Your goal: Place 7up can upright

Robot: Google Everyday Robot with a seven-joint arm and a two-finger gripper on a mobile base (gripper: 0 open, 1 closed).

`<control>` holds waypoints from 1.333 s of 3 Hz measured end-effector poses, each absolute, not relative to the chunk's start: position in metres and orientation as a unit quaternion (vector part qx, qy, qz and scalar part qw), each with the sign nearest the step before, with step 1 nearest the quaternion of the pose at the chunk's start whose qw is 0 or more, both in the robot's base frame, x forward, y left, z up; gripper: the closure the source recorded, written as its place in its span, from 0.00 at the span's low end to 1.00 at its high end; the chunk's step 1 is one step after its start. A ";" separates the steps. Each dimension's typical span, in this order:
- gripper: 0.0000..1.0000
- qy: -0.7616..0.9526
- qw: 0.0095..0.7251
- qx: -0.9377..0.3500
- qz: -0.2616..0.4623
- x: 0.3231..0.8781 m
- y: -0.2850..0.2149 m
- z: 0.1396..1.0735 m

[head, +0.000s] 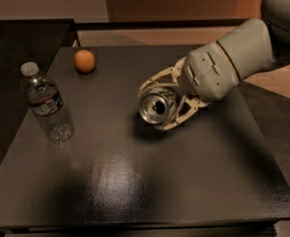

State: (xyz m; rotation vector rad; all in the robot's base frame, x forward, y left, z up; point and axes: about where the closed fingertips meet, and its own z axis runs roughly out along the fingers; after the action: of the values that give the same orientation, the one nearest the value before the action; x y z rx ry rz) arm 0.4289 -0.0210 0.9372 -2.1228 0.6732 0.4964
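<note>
The 7up can (156, 106) is held on its side near the middle of the dark table (135, 181), its silver pull-tab top facing the camera, green lettering showing on its body. My gripper (161, 102) comes in from the right and is shut on the can, one pale finger above it and one below. The can seems to be held a little above the tabletop, its shadow just under it. The grey arm (234, 58) hides the can's far end.
A clear plastic water bottle (46, 105) stands upright at the table's left. An orange ball-like fruit (85, 61) lies at the back left. The table's front edge runs along the bottom, and its right edge lies under the arm.
</note>
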 end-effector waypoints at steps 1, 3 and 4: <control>1.00 0.268 0.417 -0.846 0.198 0.429 -0.021 0.937; 1.00 0.309 0.404 -0.815 0.279 0.429 -0.011 0.936; 1.00 0.358 0.398 -0.780 0.325 0.433 -0.008 0.941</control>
State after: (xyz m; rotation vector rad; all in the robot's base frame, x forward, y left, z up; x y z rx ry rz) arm 0.4335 -0.0077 0.9411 -1.9744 0.9063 0.8225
